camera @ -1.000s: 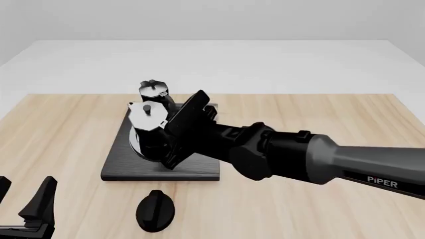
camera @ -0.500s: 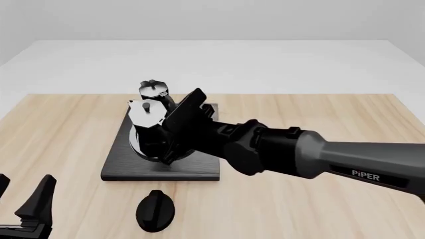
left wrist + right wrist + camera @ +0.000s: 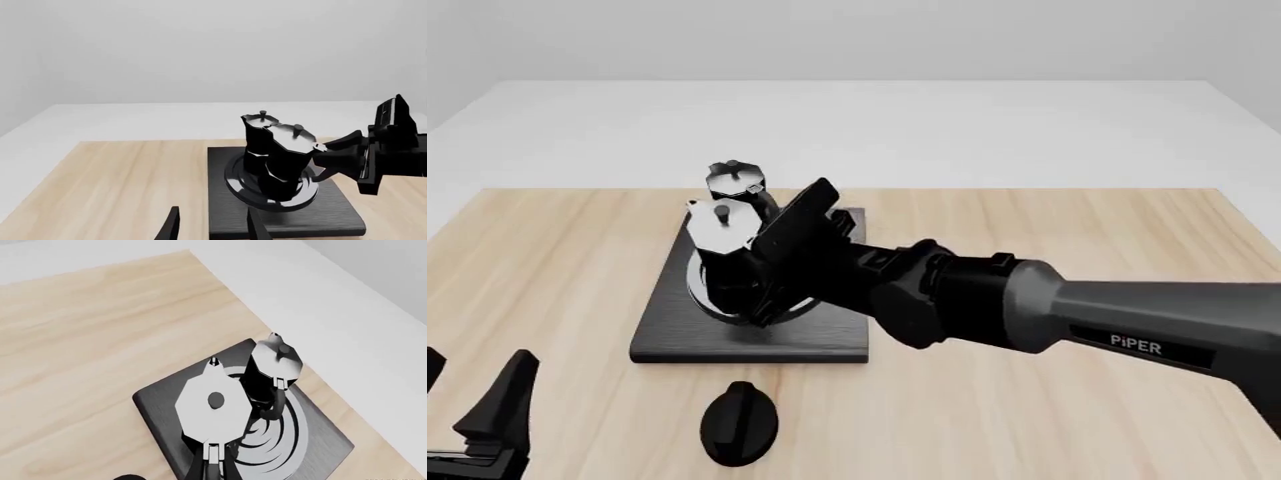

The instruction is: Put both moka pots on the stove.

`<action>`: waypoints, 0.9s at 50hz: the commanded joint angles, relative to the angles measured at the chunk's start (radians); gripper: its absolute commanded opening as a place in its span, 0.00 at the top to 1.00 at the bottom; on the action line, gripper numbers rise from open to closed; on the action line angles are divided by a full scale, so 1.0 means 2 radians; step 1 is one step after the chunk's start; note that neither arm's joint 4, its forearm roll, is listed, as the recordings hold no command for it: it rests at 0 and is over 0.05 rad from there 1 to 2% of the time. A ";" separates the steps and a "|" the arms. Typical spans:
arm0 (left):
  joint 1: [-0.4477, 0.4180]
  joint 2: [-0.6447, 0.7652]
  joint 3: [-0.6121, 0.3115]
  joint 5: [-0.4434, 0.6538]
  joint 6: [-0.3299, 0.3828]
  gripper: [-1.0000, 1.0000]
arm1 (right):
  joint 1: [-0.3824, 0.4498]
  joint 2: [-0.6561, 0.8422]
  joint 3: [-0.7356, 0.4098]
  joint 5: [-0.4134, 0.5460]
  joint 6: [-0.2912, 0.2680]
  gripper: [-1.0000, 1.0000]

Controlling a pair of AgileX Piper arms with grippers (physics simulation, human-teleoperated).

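The stove [image 3: 667, 340] is a flat black slab with silver rings at the table's left middle. Both moka pots are on it. The far moka pot [image 3: 737, 182] stands free near the stove's back edge. The near moka pot [image 3: 723, 230] is upright over the rings, and my right gripper [image 3: 777, 272] is shut on its side handle. The right wrist view looks down on this pot's silver lid [image 3: 212, 401], with the far pot [image 3: 275, 357] beside it on the stove [image 3: 160, 410]. My left gripper [image 3: 478, 420] hangs open and holds nothing near the front left corner, well away from the stove.
A black oval knob [image 3: 738, 423] lies on the wood just in front of the stove. The right arm [image 3: 1068, 320] stretches across the table's middle from the right. In the left wrist view, the stove [image 3: 220, 210] and both pots are ahead of the left gripper [image 3: 212, 230].
The right arm has slid a little to the left and higher in the picture, keeping the held pot over the rings. The left gripper has shifted slightly left and up at the frame's edge.
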 commanded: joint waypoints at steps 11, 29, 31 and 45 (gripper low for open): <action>0.000 0.000 0.003 -0.002 0.000 0.00 | -0.010 0.006 -0.019 -0.011 0.001 1.00; 0.000 0.000 0.001 -0.001 0.000 0.00 | -0.009 0.014 -0.015 -0.016 0.009 1.00; 0.000 0.000 0.001 -0.001 0.000 0.00 | -0.009 0.014 -0.015 -0.017 0.010 1.00; 0.000 0.000 0.001 -0.001 0.000 0.00 | -0.010 0.020 -0.016 -0.018 0.015 1.00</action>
